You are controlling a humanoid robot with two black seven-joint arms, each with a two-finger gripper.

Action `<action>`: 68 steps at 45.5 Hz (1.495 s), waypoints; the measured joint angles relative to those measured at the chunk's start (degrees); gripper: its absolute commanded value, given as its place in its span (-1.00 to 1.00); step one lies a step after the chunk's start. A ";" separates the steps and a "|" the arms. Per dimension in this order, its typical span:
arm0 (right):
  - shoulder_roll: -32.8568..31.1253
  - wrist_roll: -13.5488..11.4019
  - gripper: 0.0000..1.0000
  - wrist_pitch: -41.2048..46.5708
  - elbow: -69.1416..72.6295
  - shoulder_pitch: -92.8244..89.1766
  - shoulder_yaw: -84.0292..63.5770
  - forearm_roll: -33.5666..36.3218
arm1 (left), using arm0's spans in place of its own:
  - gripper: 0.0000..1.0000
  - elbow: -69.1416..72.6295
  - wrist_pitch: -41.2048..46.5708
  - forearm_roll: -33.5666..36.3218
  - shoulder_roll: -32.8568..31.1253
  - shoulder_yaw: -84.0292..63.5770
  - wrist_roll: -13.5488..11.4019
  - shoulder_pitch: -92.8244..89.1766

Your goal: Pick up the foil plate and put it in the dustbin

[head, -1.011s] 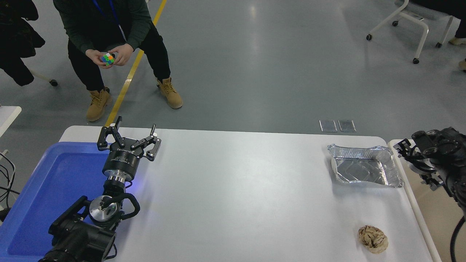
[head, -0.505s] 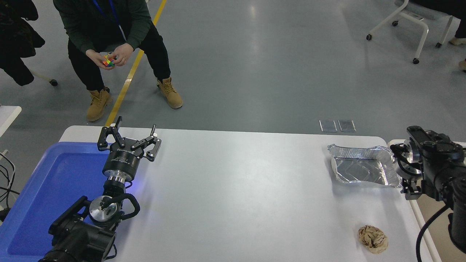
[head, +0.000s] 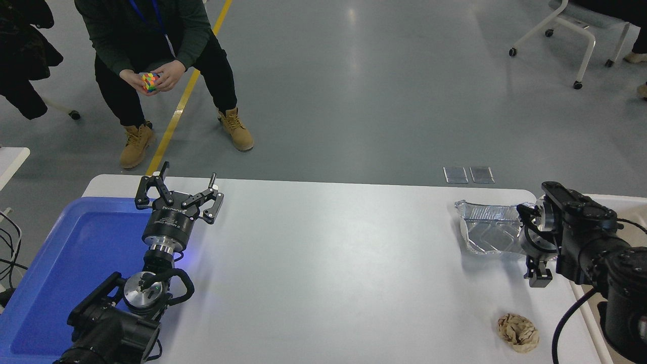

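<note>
The foil plate, shiny and crinkled, lies on the white table near its far right corner. My right gripper hangs over the plate's right end and hides that part of it. I cannot make out from here how the gripper stands. The dustbin shows only as a pale rim along the table's right edge, mostly behind my right arm. My left gripper is parked open at the far left, over the edge of the blue tray.
A crumpled brown paper ball lies near the front right of the table. The blue tray fills the left end. A person crouches beyond the far left corner, holding a colourful cube. A wheeled chair stands at the back right.
My right arm has swung leftwards from over the dustbin onto the table and now covers the foil plate's right end. The person has turned the cube. The left arm has not moved.
</note>
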 measured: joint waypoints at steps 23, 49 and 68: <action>0.25 3.45 -0.50 0.19 0.62 -2.64 -0.63 0.01 | 0.98 0.00 0.00 -0.03 0.00 0.00 0.00 0.03; -0.33 4.50 -1.00 0.33 1.18 -1.17 -0.98 -0.68 | 0.98 0.00 0.00 -0.08 0.01 0.00 0.00 -0.04; -3.94 4.03 -1.00 0.97 3.64 3.04 -1.13 -1.00 | 0.98 0.00 0.00 -0.09 0.01 0.00 0.00 -0.04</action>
